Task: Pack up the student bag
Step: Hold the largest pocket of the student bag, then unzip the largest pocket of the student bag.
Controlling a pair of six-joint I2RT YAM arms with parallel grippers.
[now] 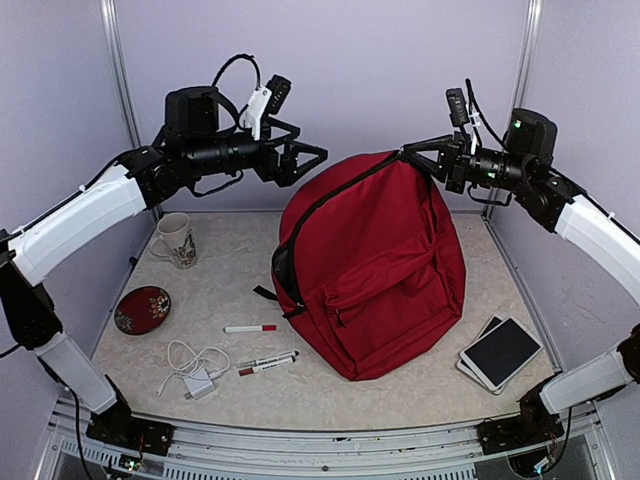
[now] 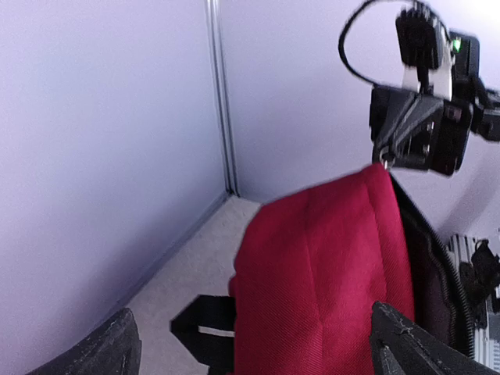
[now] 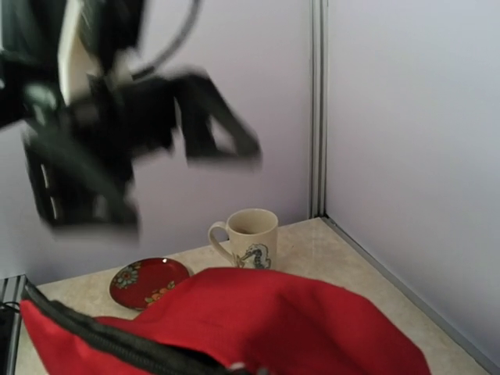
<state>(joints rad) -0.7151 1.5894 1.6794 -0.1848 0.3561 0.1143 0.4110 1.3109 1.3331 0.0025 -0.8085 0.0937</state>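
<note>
Above table (image 1: 230, 275), right end effector (image 1: 409, 156) grips top of student bag (image 1: 385, 260); left end effector (image 1: 312, 160) gapes nearby.

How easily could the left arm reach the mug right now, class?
Probably yes. The mug stands on that arm's side; the left gripper is open and empty, and the bag is not between them.
</note>
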